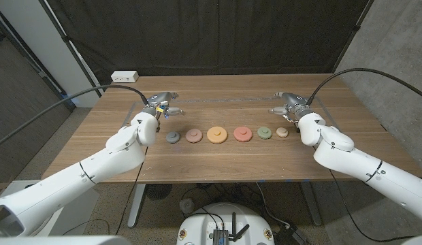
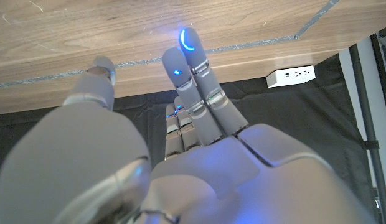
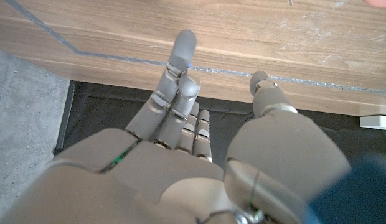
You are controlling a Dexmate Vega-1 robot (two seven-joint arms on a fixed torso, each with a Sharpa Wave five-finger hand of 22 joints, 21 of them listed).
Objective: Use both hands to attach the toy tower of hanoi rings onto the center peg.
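Several round toy rings lie in a row across the middle of the table: grey-blue (image 1: 172, 137), pink (image 1: 193, 135), orange (image 1: 217, 135), red (image 1: 243, 134), green (image 1: 265, 133) and a small tan one (image 1: 282, 132). Each has a small raised knob at its centre. My left hand (image 1: 160, 107) hovers behind the row's left end, beyond the grey-blue ring, fingers stretched out and holding nothing. My right hand (image 1: 289, 105) hovers behind the right end, beyond the tan ring, also holding nothing. In the wrist views, the left hand (image 2: 193, 124) and the right hand (image 3: 180, 124) reach out over the wooden table.
The wooden table (image 1: 218, 163) carries a thin blue tape line (image 1: 224, 100) along its far part, with bare wood in front of the rings. A white power strip (image 1: 124, 76) sits on the far left corner, before a black curtain. Cables run from both wrists.
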